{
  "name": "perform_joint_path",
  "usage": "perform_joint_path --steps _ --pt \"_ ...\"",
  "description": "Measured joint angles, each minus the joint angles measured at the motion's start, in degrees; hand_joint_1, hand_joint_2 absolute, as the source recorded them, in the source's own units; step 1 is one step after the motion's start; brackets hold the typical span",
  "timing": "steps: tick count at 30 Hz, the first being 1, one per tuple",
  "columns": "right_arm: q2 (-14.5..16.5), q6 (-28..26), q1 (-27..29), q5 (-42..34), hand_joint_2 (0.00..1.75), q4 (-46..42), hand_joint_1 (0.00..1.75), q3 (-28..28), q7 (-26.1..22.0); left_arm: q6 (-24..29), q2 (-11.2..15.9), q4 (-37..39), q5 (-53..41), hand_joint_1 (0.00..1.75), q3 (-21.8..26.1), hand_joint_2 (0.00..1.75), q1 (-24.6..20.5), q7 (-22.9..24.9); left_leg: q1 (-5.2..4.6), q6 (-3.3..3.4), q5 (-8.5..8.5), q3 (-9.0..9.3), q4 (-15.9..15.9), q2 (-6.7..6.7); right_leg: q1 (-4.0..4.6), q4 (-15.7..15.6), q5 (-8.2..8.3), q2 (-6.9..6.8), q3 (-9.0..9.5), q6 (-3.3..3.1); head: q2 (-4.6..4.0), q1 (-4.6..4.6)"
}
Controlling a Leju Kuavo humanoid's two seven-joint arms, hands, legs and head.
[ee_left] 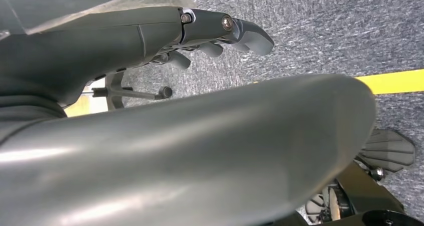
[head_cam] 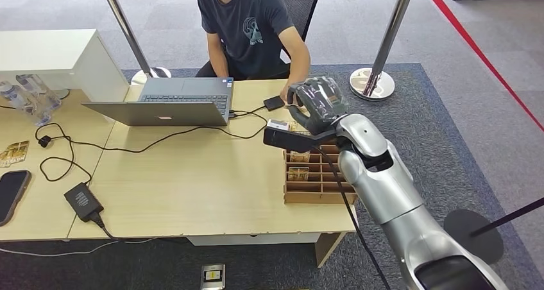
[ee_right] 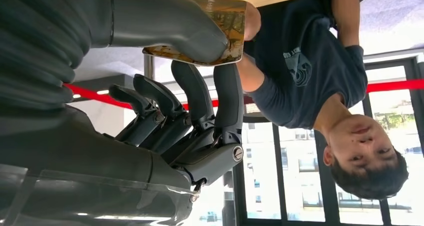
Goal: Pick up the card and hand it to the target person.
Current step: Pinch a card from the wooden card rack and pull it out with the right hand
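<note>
- The left hand (ee_left: 220, 33) sits closest to its wrist camera, hanging over grey carpet; its fingers are extended and nothing shows in them.
- The right hand (ee_right: 200, 101) pinches the card (ee_right: 227, 21) between thumb and a finger, the other fingers loosely spread beside it.
- In the head view the right hand (head_cam: 317, 104) is raised above the far end of the wooden rack (head_cam: 314, 181), just beside the person (head_cam: 253, 27) seated behind the table (head_cam: 192, 181).
- The person's hand (head_cam: 296, 85) reaches out to the card.
- Step in hand, as I judge it: the pick is done and the handover is under way.
- Next move likely calls for holding the card out until the person grips it, then easing the pinch; letting go early could drop it into the rack.
- Hard to make out: the card itself in the head view, hidden behind the hand; whether the person's fingers already touch it; the card's print.
</note>
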Motion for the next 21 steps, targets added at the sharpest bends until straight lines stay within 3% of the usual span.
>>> perform_joint_path --steps 21 --pt "3.9 -4.6 -1.3 4.2 1.75 8.9 1.75 0.1 3.2 -0.3 0.1 0.0 -1.2 0.0 -0.1 0.0 0.0 -0.2 0.01 0.0 0.0 0.01 0.0 0.0 0.0 0.0 0.0 0.0 -0.03 0.0 0.01 -0.01"
